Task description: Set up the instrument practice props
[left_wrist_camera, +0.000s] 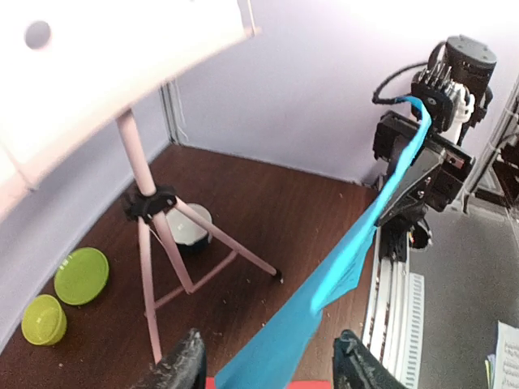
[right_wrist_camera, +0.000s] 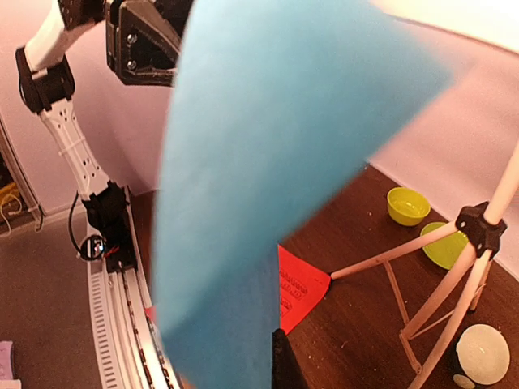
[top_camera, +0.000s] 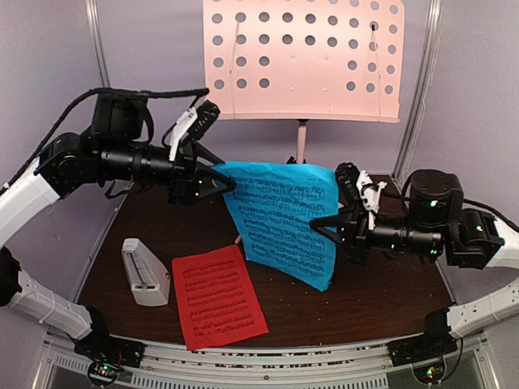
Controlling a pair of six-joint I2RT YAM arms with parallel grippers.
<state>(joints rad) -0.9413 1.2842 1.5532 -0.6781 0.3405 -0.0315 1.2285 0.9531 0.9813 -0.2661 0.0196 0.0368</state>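
Near the left edge of the desk (top_camera: 365,300), towards its front-left corner, sits the white metronome (top_camera: 146,271), well apart from both arms. Just to its right the red page (top_camera: 217,296) lies flat by the front edge, printed side up.

Above them the left gripper (top_camera: 223,182) reaches in from the left at the upper left corner of the blue page (top_camera: 284,219). In the left wrist view its two fingers (left_wrist_camera: 182,365) stand wide apart, and the page passes through the gap between them without being pinched.

The blue page hangs off the desk over the middle. It stands nearly upright with its printed side towards the front edge, and its lower corner droops near the red page without touching it.

Behind it, at the middle of the rear edge, stands the pale pink music stand (top_camera: 304,57). Its perforated tray is bare and its tripod legs are spread on the desk. A small white bowl (left_wrist_camera: 190,227) sits among those legs. A green bowl (left_wrist_camera: 45,318) and a green plate (left_wrist_camera: 81,275) lie side by side close to the rear edge.

On the right, the right gripper (top_camera: 320,225) comes in level from the right edge. It is clamped tight on the right-hand edge of the blue page and carries it alone. The page fills about a third of the right wrist view.
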